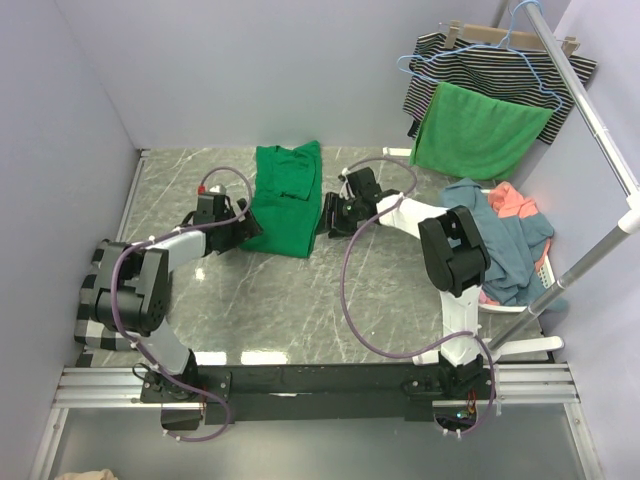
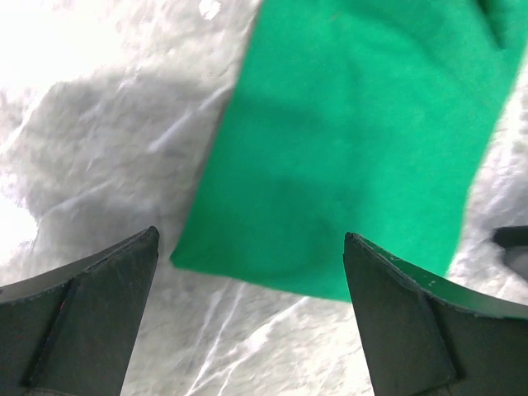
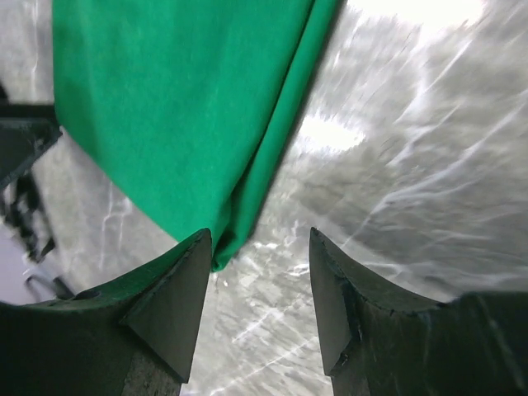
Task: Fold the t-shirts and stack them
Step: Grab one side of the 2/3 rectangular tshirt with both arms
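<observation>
**A:** Where is the green t-shirt?

**B:** It lies flat on the grey marbled table, towards the far middle. It is folded into a long narrow panel, with one short end near the back wall and the other pointing at the arms.

**A:** And the left gripper?

**B:** It is low over the table at the panel's near left corner. In the left wrist view both fingers stand wide apart. Nothing is between them, and the shirt's near edge lies just beyond the tips, not pinched.

**A:** The right gripper?

**B:** It is opposite, at the panel's near right edge. In the right wrist view its jaws are parted, less widely, with only bare table showing in the gap. The shirt's layered corner ends just beside one finger. I cannot tell whether it touches.

**A:** So neither tool holds cloth?

**B:** Neither. Both stand apart and hold nothing.

**A:** The other t-shirts?

**B:** A dusty blue t-shirt and a coral t-shirt are heaped in a white basket at the right, beside the right arm. They are crumpled, with the coral one on top at the far side.

**A:** Anything else?

**B:** A striped garment and a brighter green cloth hang from blue hangers on a white rail at the far right, well apart from the folded shirt.
</observation>
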Action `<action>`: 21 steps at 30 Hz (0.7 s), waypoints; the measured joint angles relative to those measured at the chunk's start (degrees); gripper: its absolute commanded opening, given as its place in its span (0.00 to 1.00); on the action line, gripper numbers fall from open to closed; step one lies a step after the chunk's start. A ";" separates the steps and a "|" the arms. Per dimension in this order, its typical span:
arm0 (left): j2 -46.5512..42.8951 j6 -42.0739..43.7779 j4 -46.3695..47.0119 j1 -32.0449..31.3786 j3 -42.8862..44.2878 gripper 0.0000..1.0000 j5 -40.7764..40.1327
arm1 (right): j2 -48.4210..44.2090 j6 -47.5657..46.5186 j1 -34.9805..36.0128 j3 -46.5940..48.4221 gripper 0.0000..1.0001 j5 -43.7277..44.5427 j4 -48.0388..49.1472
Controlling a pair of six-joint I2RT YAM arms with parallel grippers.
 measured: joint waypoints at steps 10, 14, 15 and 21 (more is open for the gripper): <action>2.38 1.29 9.33 0.15 -1.20 0.99 5.77 | 0.17 5.88 0.74 -3.67 0.59 -5.01 4.87; 2.78 1.51 10.67 0.22 -1.31 0.91 7.23 | 0.17 8.07 2.80 -3.96 0.59 -5.27 6.19; 2.75 1.57 10.95 0.22 -1.55 0.90 7.61 | 0.22 8.59 3.34 -4.07 0.59 -5.35 6.62; 0.98 0.63 14.93 0.24 -6.38 0.66 9.40 | 0.39 11.50 6.51 -5.84 0.43 -5.16 8.44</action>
